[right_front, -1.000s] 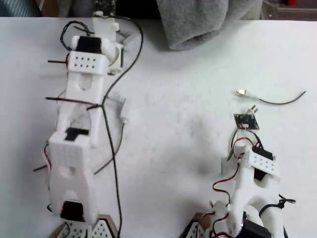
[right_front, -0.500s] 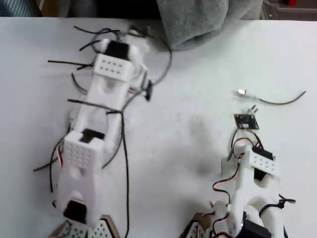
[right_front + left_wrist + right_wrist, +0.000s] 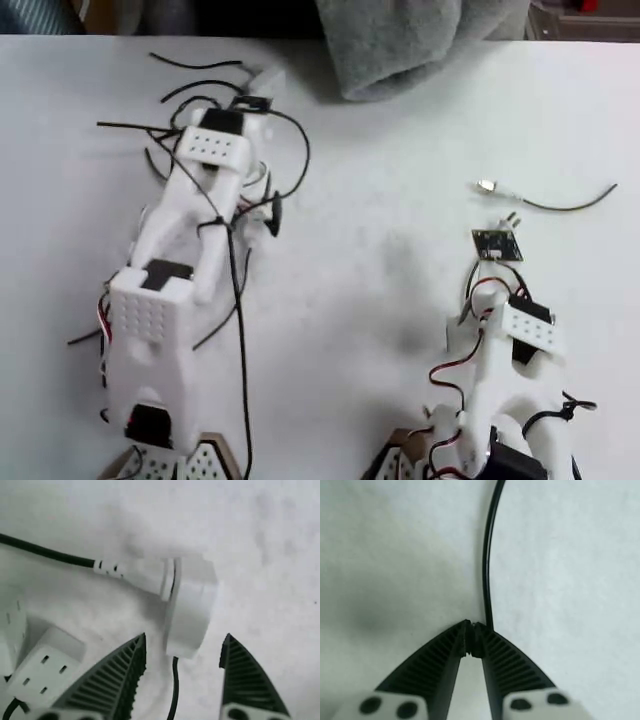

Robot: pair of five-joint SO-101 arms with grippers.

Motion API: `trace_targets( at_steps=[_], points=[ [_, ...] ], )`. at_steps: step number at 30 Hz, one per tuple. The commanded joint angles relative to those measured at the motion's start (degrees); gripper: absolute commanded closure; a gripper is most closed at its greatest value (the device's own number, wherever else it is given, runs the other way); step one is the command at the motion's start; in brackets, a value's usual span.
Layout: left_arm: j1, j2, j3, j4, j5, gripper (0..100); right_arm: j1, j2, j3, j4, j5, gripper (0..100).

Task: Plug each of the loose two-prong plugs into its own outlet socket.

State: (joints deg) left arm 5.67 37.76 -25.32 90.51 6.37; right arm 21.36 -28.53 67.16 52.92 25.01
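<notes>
In the left wrist view my left gripper (image 3: 182,637) stands open just above the table. A white plug on a black cord (image 3: 47,552), pushed into a white outlet block, lies between and just beyond its fingertips, untouched. Beside it sits another white outlet block (image 3: 42,666) with paired slots. My left arm (image 3: 190,230) stretches over a tangle of black cords at the table's left. My right gripper (image 3: 471,632) is shut on nothing, its tips beside a thin black cable (image 3: 489,555). In the high view it (image 3: 510,220) sits just short of a small loose plug (image 3: 487,186).
A grey cloth (image 3: 410,40) hangs over the table's far edge at the middle. Loose black cords (image 3: 190,90) spread around the left arm. The plug's thin cable (image 3: 575,205) curves toward the right edge.
The left arm has pulled back from the far edge toward the table's middle. The right arm has stayed still.
</notes>
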Motion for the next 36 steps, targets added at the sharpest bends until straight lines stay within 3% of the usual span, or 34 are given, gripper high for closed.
trace_targets(
  at_steps=[1,7,14,25,30,36],
  points=[
    [-0.7,-4.1,2.0,-4.1,0.4,76,0.7,-0.3,0.0,-0.5,0.2,97.8],
    [-0.2,-4.1,7.5,-12.4,0.4,76,0.7,-0.3,0.0,-0.5,0.2,97.8],
    [0.0,-4.6,7.4,-16.5,0.4,98,0.7,-0.3,0.0,-0.5,0.2,97.8],
    [-0.2,-3.9,-14.2,-19.2,-2.1,98,0.7,-0.3,0.0,-0.5,0.2,97.8],
    [-0.4,-3.9,-17.7,-27.0,-9.7,98,0.7,-0.3,0.0,-0.5,0.2,97.8],
    [-3.1,1.4,-19.3,-39.8,-10.2,90,0.7,-0.3,0.0,-0.5,0.2,97.8]
  ],
)
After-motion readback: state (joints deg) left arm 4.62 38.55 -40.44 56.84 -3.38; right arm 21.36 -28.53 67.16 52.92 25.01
